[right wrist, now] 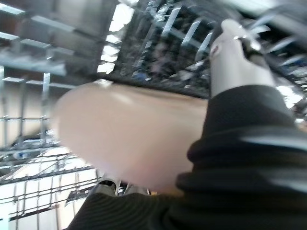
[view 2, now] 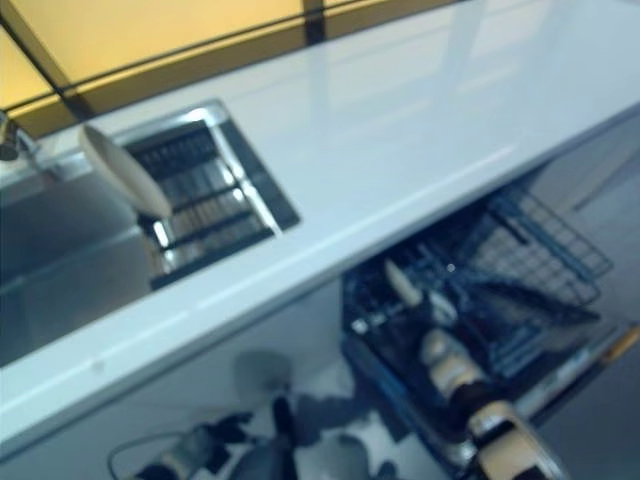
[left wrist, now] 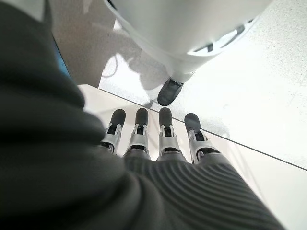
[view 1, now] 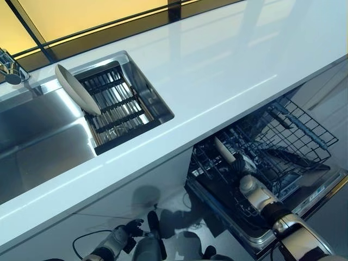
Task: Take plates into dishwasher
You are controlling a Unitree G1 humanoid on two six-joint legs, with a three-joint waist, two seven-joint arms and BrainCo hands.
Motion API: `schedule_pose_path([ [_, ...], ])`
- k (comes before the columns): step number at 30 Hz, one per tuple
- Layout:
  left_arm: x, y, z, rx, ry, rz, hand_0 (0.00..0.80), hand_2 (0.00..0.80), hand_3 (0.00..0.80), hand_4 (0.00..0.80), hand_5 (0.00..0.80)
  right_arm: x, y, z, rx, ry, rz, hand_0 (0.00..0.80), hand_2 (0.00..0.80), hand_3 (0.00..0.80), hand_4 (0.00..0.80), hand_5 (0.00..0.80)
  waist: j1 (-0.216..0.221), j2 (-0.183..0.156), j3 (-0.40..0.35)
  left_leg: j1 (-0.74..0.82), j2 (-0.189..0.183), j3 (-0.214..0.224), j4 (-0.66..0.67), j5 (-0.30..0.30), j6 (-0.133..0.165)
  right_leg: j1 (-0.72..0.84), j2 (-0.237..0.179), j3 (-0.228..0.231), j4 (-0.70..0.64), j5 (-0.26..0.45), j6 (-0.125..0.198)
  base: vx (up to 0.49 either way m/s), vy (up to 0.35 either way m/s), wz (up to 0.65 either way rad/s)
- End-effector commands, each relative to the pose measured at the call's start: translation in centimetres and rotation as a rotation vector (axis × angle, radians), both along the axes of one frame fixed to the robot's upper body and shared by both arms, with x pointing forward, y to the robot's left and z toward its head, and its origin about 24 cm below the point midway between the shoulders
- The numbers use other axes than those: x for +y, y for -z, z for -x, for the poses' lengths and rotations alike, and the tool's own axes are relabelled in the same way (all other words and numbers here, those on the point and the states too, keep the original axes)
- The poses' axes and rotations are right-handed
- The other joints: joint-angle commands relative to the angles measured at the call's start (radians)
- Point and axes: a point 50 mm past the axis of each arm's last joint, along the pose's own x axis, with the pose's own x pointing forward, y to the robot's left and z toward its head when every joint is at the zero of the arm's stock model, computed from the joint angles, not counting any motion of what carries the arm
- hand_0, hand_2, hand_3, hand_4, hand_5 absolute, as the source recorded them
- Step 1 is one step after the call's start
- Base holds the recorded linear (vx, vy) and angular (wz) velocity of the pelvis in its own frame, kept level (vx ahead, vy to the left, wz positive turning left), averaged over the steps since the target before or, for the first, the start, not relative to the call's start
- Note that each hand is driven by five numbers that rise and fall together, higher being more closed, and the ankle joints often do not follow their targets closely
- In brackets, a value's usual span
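A pale plate (view 1: 77, 89) leans upright at the left end of the drying rack (view 1: 117, 109) set in the sink. A second pale plate (view 1: 223, 150) stands on edge in the pulled-out lower dishwasher rack (view 1: 293, 130) under the counter. My right hand (view 1: 243, 163) reaches down into that rack and is open at this plate. In the right wrist view the plate (right wrist: 129, 129) fills the frame, with the thumb (right wrist: 228, 57) lying over its face. My left hand (view 1: 130, 231) hangs low by the cabinet front, fingers (left wrist: 165, 136) straight and holding nothing.
A white countertop (view 1: 217, 70) runs across above the dishwasher. A steel sink basin (view 1: 38, 136) lies left of the drying rack, with a faucet (view 1: 11, 68) at the far left. The open dishwasher door (view 1: 321, 190) juts out below the wire rack.
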Motion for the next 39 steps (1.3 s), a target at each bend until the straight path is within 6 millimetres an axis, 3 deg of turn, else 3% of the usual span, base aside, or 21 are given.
schedule_pose_path([
  [1, 0.7, -0.7, -1.3, -0.056, -0.014, -0.026, 0.0, 0.0, 0.0, 0.0, 0.0, -0.3, -3.6, -0.5, -0.233, 0.014, -0.11, 0.0, 0.0, 0.0, 0.0, 0.0, -0.035, -0.047, 0.049, 0.064, -0.037, 0.045, -0.001, -0.132, -0.024, -0.145, 0.014, 0.045, 0.117, 0.034, -0.048, 0.0, 0.0, 0.0],
  [11, 1.7, 0.3, 1.5, -0.023, -0.108, -0.023, 0.0, 0.0, 0.0, 0.0, 0.0, -2.7, -5.0, 3.8, -0.398, 0.033, -0.408, 0.0, 0.0, 0.0, 0.0, 0.0, -0.095, -0.077, 0.021, 0.102, -0.017, 0.097, 0.0, -0.148, -0.019, -0.124, 0.025, 0.075, 0.109, 0.035, -0.035, 0.042, 0.004, -0.08],
  [18, 2.3, 0.6, 2.9, 0.009, -0.149, -0.021, 0.0, 0.0, 0.0, 0.0, 0.0, -4.5, -7.0, 4.8, -0.45, 0.038, -0.484, 0.0, 0.0, 0.0, 0.0, 0.0, -0.115, -0.094, -0.001, 0.125, -0.014, 0.121, 0.003, -0.165, -0.007, -0.102, 0.016, 0.081, 0.107, 0.034, -0.022, 0.076, 0.036, -0.13],
  [23, 2.2, 0.8, 3.1, 0.011, -0.177, -0.015, 0.0, 0.0, 0.0, 0.0, 0.0, -5.1, -11.5, 4.5, -0.623, -0.047, -0.451, 0.0, 0.0, 0.0, 0.0, 0.0, -0.108, -0.098, -0.019, 0.15, -0.022, 0.123, 0.006, -0.186, 0.008, -0.083, -0.007, 0.076, 0.117, 0.03, -0.004, 0.103, 0.092, -0.03],
  [28, 2.1, 0.9, 3.5, 0.017, -0.195, -0.013, 0.0, 0.0, 0.0, 0.0, 0.0, -4.1, -16.7, 4.1, -0.788, -0.207, -0.389, 0.0, 0.0, 0.0, 0.0, 0.0, -0.085, -0.099, -0.036, 0.167, -0.042, 0.113, 0.008, -0.206, 0.027, -0.077, -0.044, 0.07, 0.159, 0.037, 0.022, 0.107, 0.13, 0.0],
  [33, 2.4, 1.0, 3.6, 0.015, -0.229, -0.013, 0.0, 0.0, 0.0, 0.0, 0.0, -2.3, -22.1, 3.4, -0.925, -0.395, -0.308, 0.0, 0.0, 0.0, 0.0, 0.0, -0.044, -0.108, -0.06, 0.176, -0.076, 0.09, 0.022, -0.235, 0.055, -0.078, -0.107, 0.061, 0.238, 0.09, 0.04, 0.13, 0.183, 0.11],
  [36, 2.6, 1.0, 3.5, 0.019, -0.243, -0.017, 0.0, 0.0, 0.0, 0.0, 0.0, -1.4, -24.1, 2.9, -0.967, -0.467, -0.278, 0.0, 0.0, 0.0, 0.0, 0.0, -0.024, -0.111, -0.071, 0.176, -0.093, 0.072, 0.031, -0.251, 0.069, -0.082, -0.137, 0.06, 0.282, 0.122, 0.047, 0.13, 0.196, 0.28],
  [39, 2.9, 1.2, 4.1, 0.048, -0.238, -0.031, 0.0, 0.0, 0.0, 0.0, 0.0, -0.4, -26.1, 2.6, -0.973, -0.557, -0.264, 0.0, 0.0, 0.0, 0.0, 0.0, 0.004, -0.109, -0.095, 0.182, -0.132, 0.025, 0.021, -0.262, 0.094, -0.084, -0.179, 0.082, 0.396, 0.183, 0.055, 0.149, 0.252, 0.68],
])
